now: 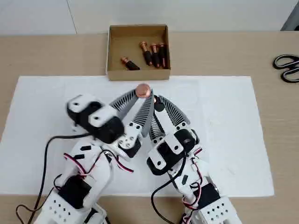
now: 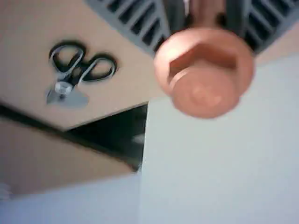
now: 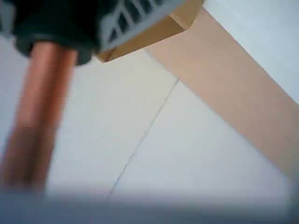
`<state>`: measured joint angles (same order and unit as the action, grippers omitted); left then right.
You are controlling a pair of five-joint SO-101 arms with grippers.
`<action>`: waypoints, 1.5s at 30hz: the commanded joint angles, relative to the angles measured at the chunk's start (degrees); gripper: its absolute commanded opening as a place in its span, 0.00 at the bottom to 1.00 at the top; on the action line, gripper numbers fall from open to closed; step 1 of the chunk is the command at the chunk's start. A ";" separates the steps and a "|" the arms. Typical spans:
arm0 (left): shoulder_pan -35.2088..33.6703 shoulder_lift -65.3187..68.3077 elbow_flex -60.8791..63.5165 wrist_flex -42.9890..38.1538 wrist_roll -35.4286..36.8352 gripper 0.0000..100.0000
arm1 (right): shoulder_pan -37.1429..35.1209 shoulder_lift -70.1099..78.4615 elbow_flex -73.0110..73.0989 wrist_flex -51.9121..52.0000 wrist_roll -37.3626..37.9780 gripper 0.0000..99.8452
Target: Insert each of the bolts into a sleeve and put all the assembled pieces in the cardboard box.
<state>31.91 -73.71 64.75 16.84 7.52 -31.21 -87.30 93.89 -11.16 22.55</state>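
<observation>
Sitting clamped in the left claw (image 1: 142, 95) is the copper bolt (image 2: 204, 74).

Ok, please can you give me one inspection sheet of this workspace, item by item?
Surface: wooden table, white sheet over its middle.
Job's things: four assembled pieces lie in the cardboard box; a copper bolt sticks out of a black sleeve, above the sheet.
Clutter: scissors at the table's edge.
Grippers: left gripper shut on the bolt's shank, just below the head; right gripper shut on the sleeve.
Cables: black cable beside the left arm; red and white wires on both arms.
Surroundings: pale surface behind the table.
</observation>
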 commanded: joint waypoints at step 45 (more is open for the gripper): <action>-6.86 -0.18 0.04 -0.18 2.99 0.01 | 0.57 -6.73 -11.69 0.04 0.62 0.00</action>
<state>28.13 -74.51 64.57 16.13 10.24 -31.30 -88.88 90.29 -10.90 22.73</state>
